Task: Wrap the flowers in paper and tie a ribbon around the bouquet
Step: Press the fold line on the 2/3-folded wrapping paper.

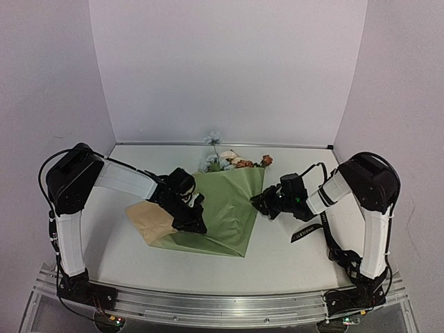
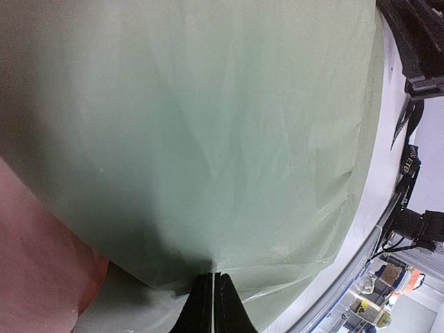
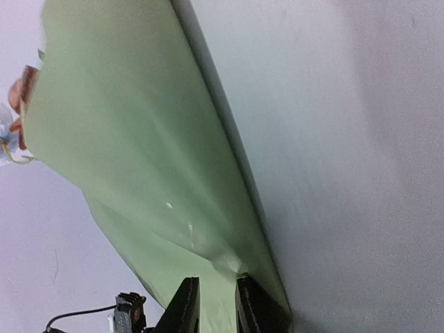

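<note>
left fingers [image 2: 225,312] pinch paper [image 2: 208,139] | flowers [image 1: 232,161] mostly covered | right fingers [image 3: 184,309] grip unclear

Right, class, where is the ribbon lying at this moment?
In the overhead view the ribbon lies on the table on the right side, a little nearer the arm bases than the right gripper and apart from the paper.

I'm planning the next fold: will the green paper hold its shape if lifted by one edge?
Probably not: the paper looks thin and creased, so it would likely droop. It seems light; the left gripper pinches just an edge with its jaws shut. Rough pulls might tear or crumple it.
</note>
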You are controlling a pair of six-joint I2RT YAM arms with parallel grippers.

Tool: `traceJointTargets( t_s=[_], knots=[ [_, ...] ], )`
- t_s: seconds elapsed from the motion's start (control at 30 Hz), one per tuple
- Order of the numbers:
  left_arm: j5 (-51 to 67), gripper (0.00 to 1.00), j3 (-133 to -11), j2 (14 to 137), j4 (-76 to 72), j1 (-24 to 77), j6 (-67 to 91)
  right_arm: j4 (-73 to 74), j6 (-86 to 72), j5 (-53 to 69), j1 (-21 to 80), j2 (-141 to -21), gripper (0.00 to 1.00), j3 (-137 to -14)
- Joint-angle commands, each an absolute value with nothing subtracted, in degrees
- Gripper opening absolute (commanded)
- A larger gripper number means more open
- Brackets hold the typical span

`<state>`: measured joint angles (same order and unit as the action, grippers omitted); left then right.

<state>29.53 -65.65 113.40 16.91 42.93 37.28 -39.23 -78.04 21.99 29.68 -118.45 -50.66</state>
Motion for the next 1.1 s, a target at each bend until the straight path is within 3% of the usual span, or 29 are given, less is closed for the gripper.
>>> traceJointTargets(
  t_s=[0.0, 0.73, 0.9, 1.07],
  knots=[
    [23.55, 0.05, -65.66, 115.4, 22.93, 41.92, 35.77, -32.08, -77.63, 19.08, 26.65, -121.94, 0.21, -54.65],
    [23.19, 0.05, -65.89, 113.93, 23.74, 41.87, 35.99, -5.58, -72.77, 23.21, 14.91, -134.27, 0.23, -87.38],
    [22.63, 0.08, -67.55, 112.61, 23.63, 41.87, 36.44, 1.36, -67.76, 27.74, 14.38, -129.92, 0.26, -91.87],
    [22.0, 0.16, -71.08, 109.91, 23.28, 41.86, 37.24, 5.35, -62.84, 32.13, 14.89, -120.61, 0.3, -88.71]
  ],
)
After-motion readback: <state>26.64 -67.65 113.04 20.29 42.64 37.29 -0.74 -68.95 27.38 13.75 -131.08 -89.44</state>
